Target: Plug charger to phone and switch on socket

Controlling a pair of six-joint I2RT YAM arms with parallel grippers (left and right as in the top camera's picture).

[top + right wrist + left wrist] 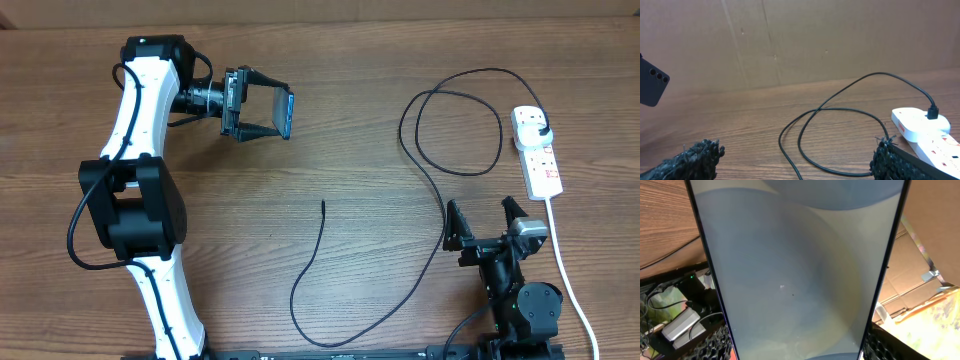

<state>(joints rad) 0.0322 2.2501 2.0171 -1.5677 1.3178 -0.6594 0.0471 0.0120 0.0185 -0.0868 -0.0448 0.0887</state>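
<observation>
Left pincer (pixel 272 112) stands part-open, clamped across the phone's (pixel 288 112) two long edges and holding it clear of the counter (pixel 330 290). In the left wrist view the pale blue-grey screen fills the frame. From overhead only a thin blue strip running 12 to 6 shows, so the phone's long axis probably points up off the counter. The charger (pixel 430 180) has its loose connector tip (pixel 323 204) lying at about 5 o'clock from the phone, well apart. The thin end runs roughly 12 to 6. Right pincer (pixel 483 218) gapes fully and holds nothing. The tip lies at its 9 o'clock, farther off than from the left, yet this is the free arm. The socket (pixel 545 170) sits at its 1 o'clock, the black plug (pixel 540 126) already seated at the far end. No writing is legible on the screen or the socket.
</observation>
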